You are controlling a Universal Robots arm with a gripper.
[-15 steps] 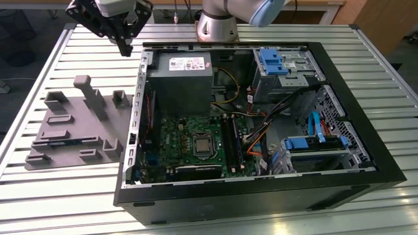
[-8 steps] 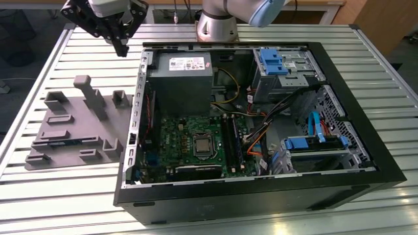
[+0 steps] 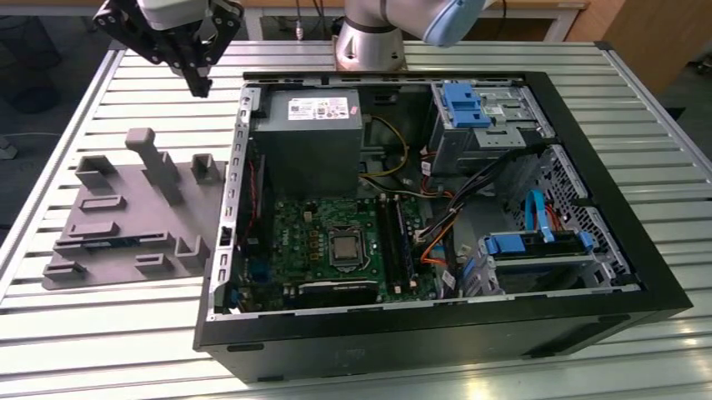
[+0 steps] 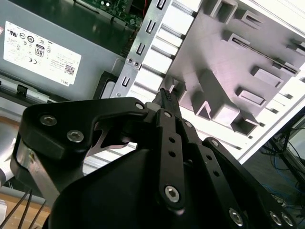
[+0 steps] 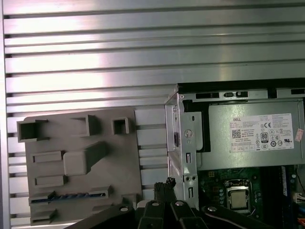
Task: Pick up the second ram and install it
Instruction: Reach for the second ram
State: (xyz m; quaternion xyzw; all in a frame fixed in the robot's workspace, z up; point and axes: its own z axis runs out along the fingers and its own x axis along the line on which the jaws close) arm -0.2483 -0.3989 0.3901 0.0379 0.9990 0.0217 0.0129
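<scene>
One gripper (image 3: 202,83): clenched, fingertips pressed together, nothing between them; you have it hanging above the table (image 3: 112,333).
Ram: your second ram (image 5: 71,195) lies in a slot of the grey fixture (image 3: 122,208), at 7 o'clock from the gripper in the exterior view.
Case: open computer case (image 3: 445,329), at 4 o'clock.

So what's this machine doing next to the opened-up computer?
A robot arm is working on fitting a memory stick into the open computer case. Right now its gripper hangs above the slatted table, near the case's far corner and the grey holder tray. The fingers look closed with nothing between them. The second ram, a thin blue-green stick, lies in a slot of that tray, not yet picked up.
</scene>
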